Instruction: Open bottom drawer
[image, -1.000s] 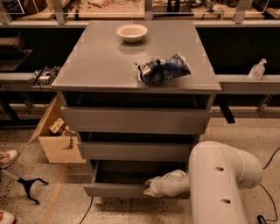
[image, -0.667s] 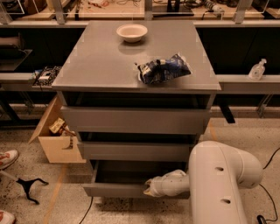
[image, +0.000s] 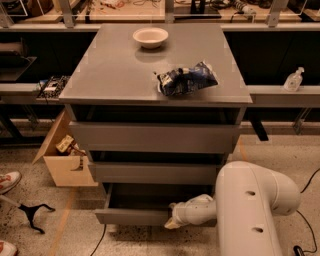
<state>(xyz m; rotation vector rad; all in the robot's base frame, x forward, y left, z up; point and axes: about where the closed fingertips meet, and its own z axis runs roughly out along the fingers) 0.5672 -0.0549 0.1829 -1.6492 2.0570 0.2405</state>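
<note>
The pincer (image: 172, 223) sits at the top edge of the bottom drawer's (image: 131, 216) front, toward its right end; it stands wide open, still opening, and does not grip that edge. The front is handleless, so hooking its upper lip is likely the only purchase. The drawer juts partly out, leftward of the pincer, its grey interior showing. Behind the pincer, the wrist (image: 196, 210) lies low and near level, feeding rightward into a bulky white arm link (image: 250, 210). Above are the middle drawer (image: 155, 172) and top drawer (image: 155, 137), then the worktop (image: 115, 70) with a crumpled snack bag (image: 187, 79) and, farther back, a bowl (image: 150, 36).
</note>
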